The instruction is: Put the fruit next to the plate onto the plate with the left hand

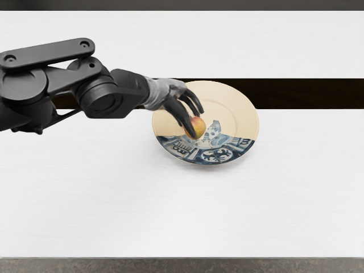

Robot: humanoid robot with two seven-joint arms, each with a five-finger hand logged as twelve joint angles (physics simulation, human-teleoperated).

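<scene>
A small orange-red fruit [198, 126] is over the middle of a cream plate [236, 108] that has a blue-and-white pattern along its near rim. My left hand [192, 117] reaches in from the left over the plate's left half, with its fingers [195, 104] curled down around the fruit. One dark finger crosses the fruit's left side. The fruit is at or just above the plate's surface; I cannot tell whether it touches. The right arm is out of sight.
The plate sits on a white table [182, 199], partly over a dark gap [307, 94] that runs across the tabletop behind it. The bulky black left forearm [68, 85] hangs over the table's left side.
</scene>
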